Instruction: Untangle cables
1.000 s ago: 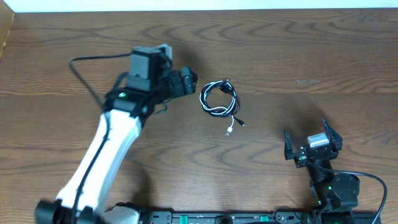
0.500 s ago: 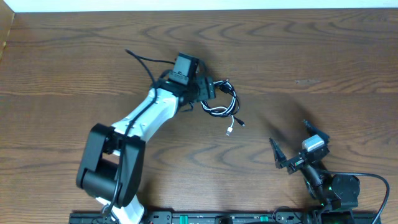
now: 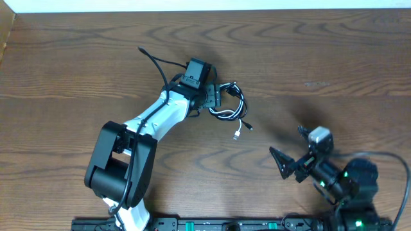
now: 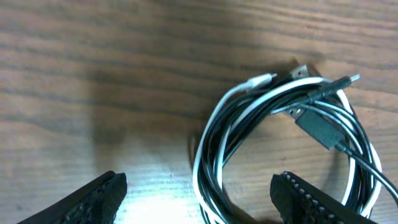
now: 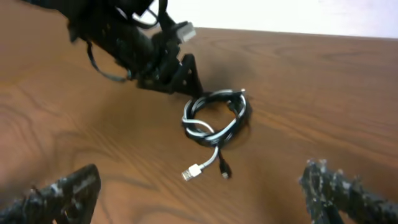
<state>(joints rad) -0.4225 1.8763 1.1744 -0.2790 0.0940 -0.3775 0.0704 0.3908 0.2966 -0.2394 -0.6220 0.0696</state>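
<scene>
The black and white cables [image 3: 227,104] lie wound together in one small coil near the middle of the table. A white plug [image 3: 237,135] and a black plug [image 3: 248,127] trail out toward the front. My left gripper [image 3: 217,99] is open at the coil's left side. In the left wrist view the coil [image 4: 273,124] fills the right half, and its left strands run between the left gripper's [image 4: 199,200] fingers, clear of both. My right gripper [image 3: 290,149] is open at the front right, well short of the coil. The right wrist view shows the coil [image 5: 217,117] ahead of the right gripper [image 5: 202,198].
The left arm's [image 3: 148,125] white link slants from the front left up to the coil, and its thick black wire [image 3: 156,63] loops behind the wrist. The right arm's base [image 3: 353,183] sits at the front right. A black rail [image 3: 212,224] lines the front edge.
The left arm has swung right and brought its gripper onto the coil's left side, jaws narrowing slightly. The right gripper has turned left toward the coil and moved a little that way.
</scene>
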